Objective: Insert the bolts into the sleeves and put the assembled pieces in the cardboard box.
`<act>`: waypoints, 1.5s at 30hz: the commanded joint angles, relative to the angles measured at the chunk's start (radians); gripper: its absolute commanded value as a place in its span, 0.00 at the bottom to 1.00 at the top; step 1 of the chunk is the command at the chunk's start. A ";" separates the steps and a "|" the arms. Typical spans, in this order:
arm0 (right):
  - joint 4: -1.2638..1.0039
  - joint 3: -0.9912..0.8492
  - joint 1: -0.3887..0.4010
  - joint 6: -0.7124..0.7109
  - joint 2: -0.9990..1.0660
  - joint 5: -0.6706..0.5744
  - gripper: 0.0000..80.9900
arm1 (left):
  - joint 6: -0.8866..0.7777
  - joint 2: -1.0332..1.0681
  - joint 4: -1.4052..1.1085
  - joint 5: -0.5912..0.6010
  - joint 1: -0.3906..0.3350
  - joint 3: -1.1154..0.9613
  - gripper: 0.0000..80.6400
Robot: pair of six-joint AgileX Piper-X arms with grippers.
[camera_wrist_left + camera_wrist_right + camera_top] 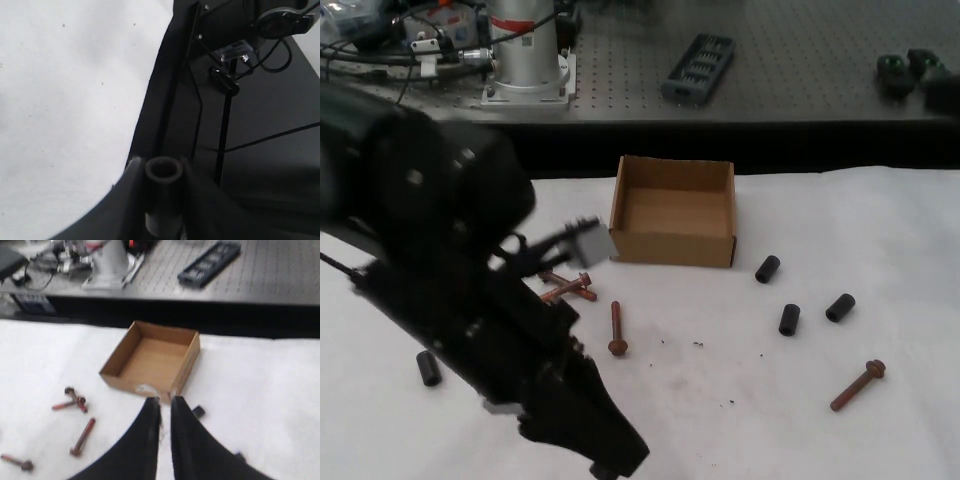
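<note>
Gripping a black sleeve (162, 200) upright between its two fingers, the left tool (160, 164) hangs at the edge of the white cloth (65, 100), with dark ground and thin cables beyond it. The right tool (165, 401) is narrowed to a thin slit with nothing seen in it, and its tips point toward the near wall of the cardboard box (187, 360). The box stands open-topped on the cloth-covered counter (880, 230), and a pale patch (145, 389) low on its outer wall is too blurred to read. In the high view an arm (470, 300), dark and blurred, crosses the left foreground; it is the left arm. Just beside it lie two crossed bolts (565, 285), and a single bolt (617, 328) lies near them, in front of the box's left corner. Another bolt (858, 385) lies well apart toward the right front. Three loose sleeves (789, 319) are scattered between that bolt and the box, none touching another. A fourth sleeve (428, 368) lies on the far left next to the arm. Behind the counter, a dark perforated plate (820, 50) carries a silver column (525, 45) whose small label is too small to read, and a black rack (698, 65).
</note>
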 commanded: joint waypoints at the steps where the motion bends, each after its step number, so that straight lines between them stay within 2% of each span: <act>1: 0.133 -0.002 0.023 -0.005 -0.010 0.015 0.09 | -0.025 -0.161 -0.004 0.016 0.002 -0.004 0.01; 3: 0.206 0.000 0.023 -0.021 -0.010 0.057 0.09 | -0.043 -0.218 0.003 -0.007 0.002 -0.003 0.01; 5: 0.232 0.027 0.018 -0.014 -0.010 0.103 0.09 | -0.082 -0.270 0.007 -0.105 0.002 -0.003 0.01; 9: 0.201 0.121 -0.018 0.037 -0.005 0.122 0.09 | -0.194 -0.384 0.024 -0.407 0.002 -0.003 0.01; 11: 0.150 0.181 -0.031 0.084 0.001 0.075 0.09 | -0.224 -0.437 0.030 -0.458 0.002 0.002 0.01; 13: 0.088 0.225 -0.038 0.136 0.010 0.029 0.08 | -0.236 -0.501 0.018 -0.459 0.002 0.017 0.01; 15: 0.031 0.268 -0.039 0.212 0.024 0.011 0.02 | -0.252 -0.565 0.003 -0.482 0.002 0.044 0.01; 16: 0.017 0.279 -0.039 0.261 0.032 0.008 0.09 | -0.262 -0.592 -0.003 -0.511 0.002 0.058 0.01; 17: 0.000 0.290 -0.039 0.307 0.040 -0.001 0.20 | -0.271 -0.613 -0.006 -0.541 0.002 0.072 0.01; 20: -0.049 0.311 -0.029 0.413 0.059 -0.049 0.63 | -0.286 -0.668 -0.012 -0.595 0.002 0.114 0.01; 21: -0.066 0.315 -0.023 0.436 0.067 -0.046 0.72 | -0.286 -0.683 -0.017 -0.598 0.002 0.130 0.01; 22: -0.074 0.316 -0.015 0.447 0.075 -0.039 0.74 | -0.286 -0.694 -0.023 -0.600 0.002 0.146 0.01; 27: -0.098 0.322 0.010 0.484 0.127 0.059 0.48 | -0.314 -0.708 -0.085 -0.641 0.002 0.227 0.01; 28: -0.118 0.325 0.010 0.488 0.142 0.059 0.46 | -0.314 -0.708 -0.100 -0.641 0.002 0.241 0.01; 30: -0.132 0.325 0.010 0.501 0.172 0.057 0.48 | -0.314 -0.708 -0.139 -0.641 0.002 0.278 0.01; 34: -0.146 0.325 0.010 0.523 0.241 0.091 0.60 | -0.314 -0.708 -0.193 -0.641 0.002 0.334 0.01; 45: -0.251 0.325 0.010 0.568 0.389 0.088 0.55 | -0.314 -0.708 -0.221 -0.641 0.002 0.357 0.01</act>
